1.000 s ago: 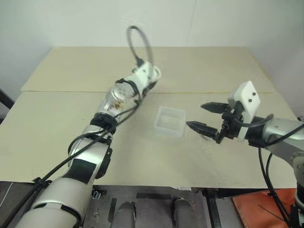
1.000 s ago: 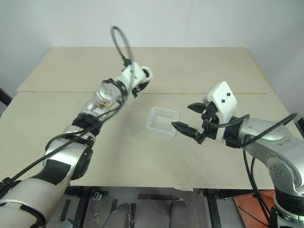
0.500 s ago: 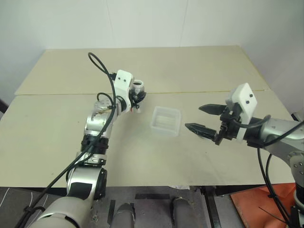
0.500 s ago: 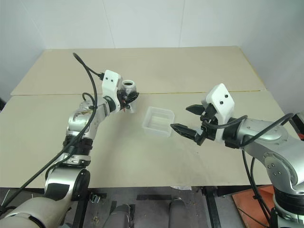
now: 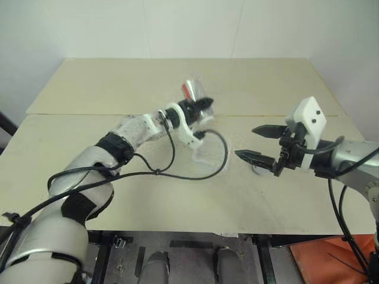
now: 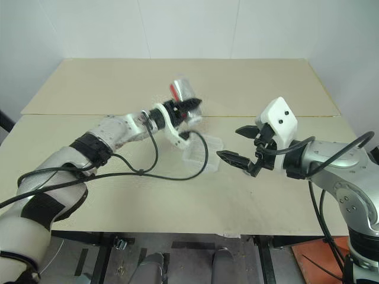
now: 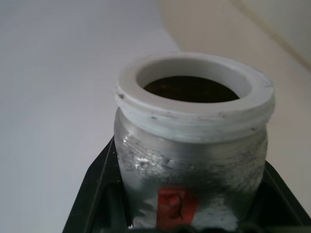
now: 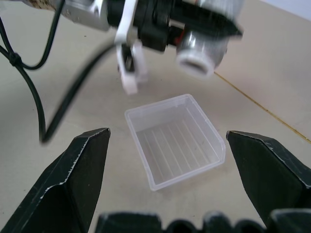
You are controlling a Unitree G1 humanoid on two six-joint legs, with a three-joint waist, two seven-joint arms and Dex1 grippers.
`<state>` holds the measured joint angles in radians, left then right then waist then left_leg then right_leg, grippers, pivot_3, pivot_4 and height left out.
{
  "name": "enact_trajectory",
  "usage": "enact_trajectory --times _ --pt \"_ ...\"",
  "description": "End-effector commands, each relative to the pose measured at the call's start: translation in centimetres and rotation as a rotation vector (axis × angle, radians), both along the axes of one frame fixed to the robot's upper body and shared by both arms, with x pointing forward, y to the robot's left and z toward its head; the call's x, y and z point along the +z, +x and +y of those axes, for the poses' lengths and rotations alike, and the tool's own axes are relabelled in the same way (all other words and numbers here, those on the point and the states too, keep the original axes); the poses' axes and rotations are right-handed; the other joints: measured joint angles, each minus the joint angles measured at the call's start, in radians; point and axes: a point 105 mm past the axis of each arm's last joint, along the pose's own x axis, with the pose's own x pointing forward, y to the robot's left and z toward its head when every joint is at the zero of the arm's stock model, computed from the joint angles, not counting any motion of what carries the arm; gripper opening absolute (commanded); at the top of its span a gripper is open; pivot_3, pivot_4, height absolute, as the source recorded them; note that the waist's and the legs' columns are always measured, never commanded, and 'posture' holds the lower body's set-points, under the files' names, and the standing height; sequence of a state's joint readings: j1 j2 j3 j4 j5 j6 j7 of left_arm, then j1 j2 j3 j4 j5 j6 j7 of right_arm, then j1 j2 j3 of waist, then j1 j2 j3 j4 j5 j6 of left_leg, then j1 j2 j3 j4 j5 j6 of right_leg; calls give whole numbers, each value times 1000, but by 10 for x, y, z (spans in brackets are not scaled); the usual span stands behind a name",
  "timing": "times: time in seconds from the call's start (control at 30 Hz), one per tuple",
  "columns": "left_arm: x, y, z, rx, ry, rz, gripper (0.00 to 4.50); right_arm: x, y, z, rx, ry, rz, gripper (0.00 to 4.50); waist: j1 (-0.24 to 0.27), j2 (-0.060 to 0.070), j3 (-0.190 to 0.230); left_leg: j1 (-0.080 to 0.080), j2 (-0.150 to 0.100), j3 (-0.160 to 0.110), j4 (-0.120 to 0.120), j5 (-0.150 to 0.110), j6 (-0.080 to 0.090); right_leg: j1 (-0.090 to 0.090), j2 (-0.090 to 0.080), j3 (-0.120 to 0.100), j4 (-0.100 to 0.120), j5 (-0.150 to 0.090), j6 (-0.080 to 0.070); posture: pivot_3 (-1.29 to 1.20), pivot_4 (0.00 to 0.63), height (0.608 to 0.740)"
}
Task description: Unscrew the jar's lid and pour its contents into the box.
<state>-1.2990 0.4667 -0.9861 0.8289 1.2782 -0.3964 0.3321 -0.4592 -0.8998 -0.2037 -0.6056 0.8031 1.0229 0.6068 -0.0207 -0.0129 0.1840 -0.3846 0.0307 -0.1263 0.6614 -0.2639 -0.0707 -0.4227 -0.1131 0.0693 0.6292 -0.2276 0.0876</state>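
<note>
A: What is on the left side?
B: The left gripper (image 5: 198, 109) is closed around the jar (image 7: 192, 145) and holds it, without lid, above the box (image 8: 175, 141).
A: And on the right?
B: The right gripper (image 5: 257, 144) is wide open and empty, just beside the box on the table (image 5: 89, 89).

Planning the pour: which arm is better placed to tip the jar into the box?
Left. Its gripper is shut on the open jar, held just above the box. The right gripper is open, empty.
</note>
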Motion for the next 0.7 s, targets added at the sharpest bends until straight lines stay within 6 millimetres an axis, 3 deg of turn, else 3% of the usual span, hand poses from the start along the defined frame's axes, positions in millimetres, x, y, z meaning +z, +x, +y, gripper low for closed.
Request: enact_trajectory --times 0.03,0.2,0.47,0.7 --pt "11 -1 -15 -69 98 -155 1969 14 -4 4 10 3 -73 4482 4 0 0 0 0 0 0 0 0 0 0 0 0 0 0 0 150 740" --pt "14 -3 -30 -119 113 -205 1969 14 -8 4 -6 18 -80 4482 4 0 0 0 0 0 0 0 0 0 0 0 0 0 0 0 150 740" --pt "15 -5 -31 -130 81 -167 1969 12 -10 2 -31 26 -84 4482 4 0 0 0 0 0 0 0 0 0 0 0 1 0 0 0 150 740" --pt "41 -6 -26 -71 -210 28 1969 14 -8 0 -31 21 -83 4482 4 0 0 0 0 0 0 0 0 0 0 0 1 0 0 0 150 740"
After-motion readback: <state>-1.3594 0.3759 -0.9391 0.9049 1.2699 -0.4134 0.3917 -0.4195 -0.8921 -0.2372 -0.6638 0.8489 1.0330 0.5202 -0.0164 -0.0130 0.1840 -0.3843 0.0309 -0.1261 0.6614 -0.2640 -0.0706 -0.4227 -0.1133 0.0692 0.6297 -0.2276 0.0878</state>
